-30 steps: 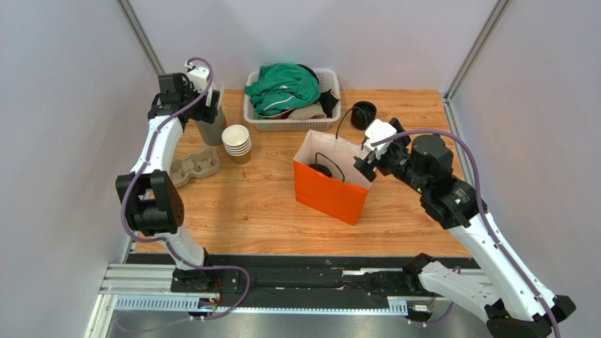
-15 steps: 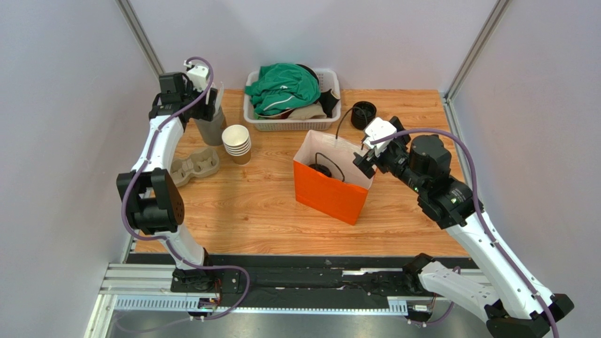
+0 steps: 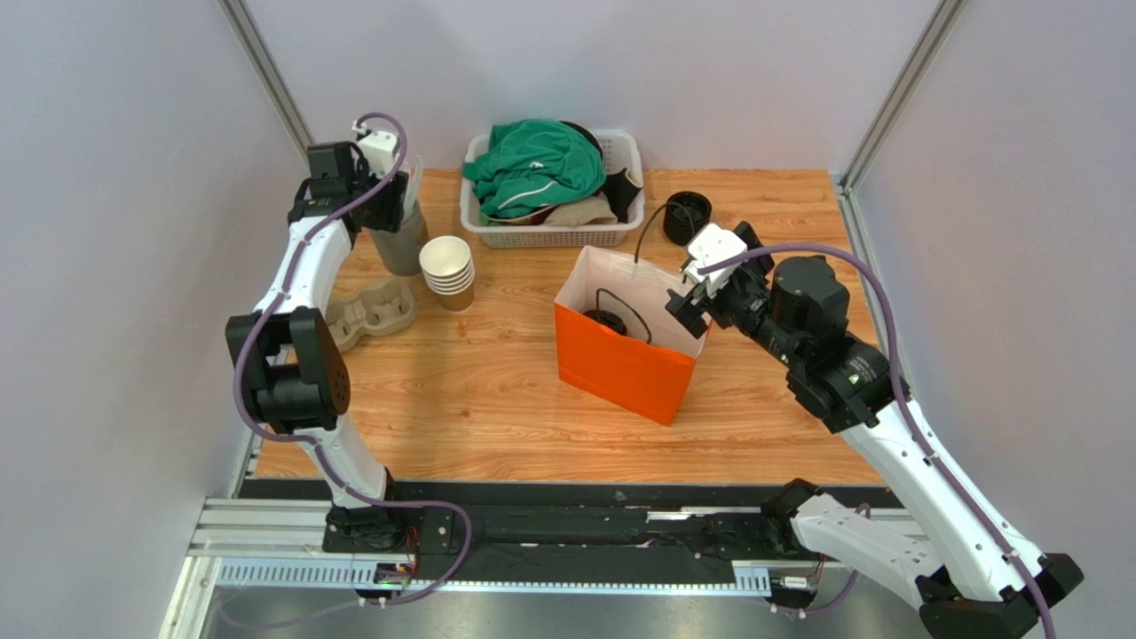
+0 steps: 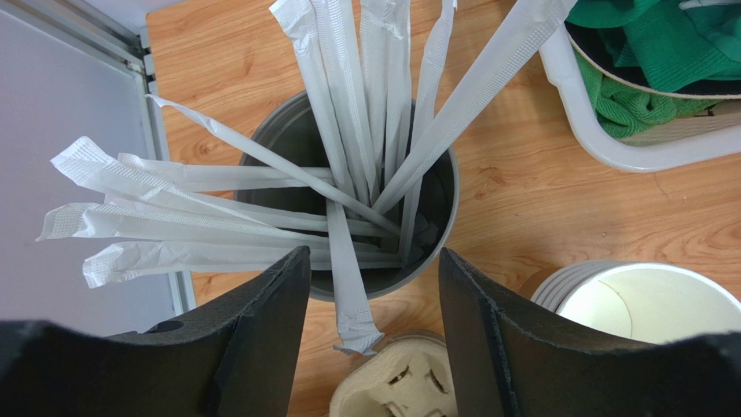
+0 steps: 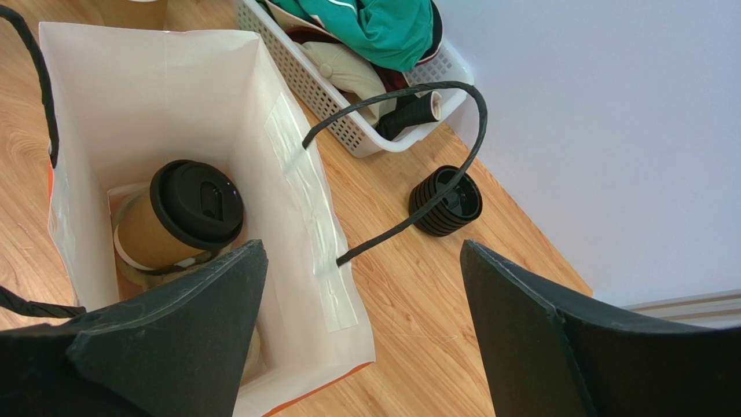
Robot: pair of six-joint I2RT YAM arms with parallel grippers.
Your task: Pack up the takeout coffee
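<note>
Left tool narrows over wrapped straws.

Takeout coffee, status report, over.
Both jaws open. Takeout coffee lidded, inside paper bag. Left over straw cup, right hovering over bag wall.

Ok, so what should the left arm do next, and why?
Probably lower and close on one wrapped straw: the left gripper hovers open over the grey straw holder, and the coffee sits in the bag.
</note>
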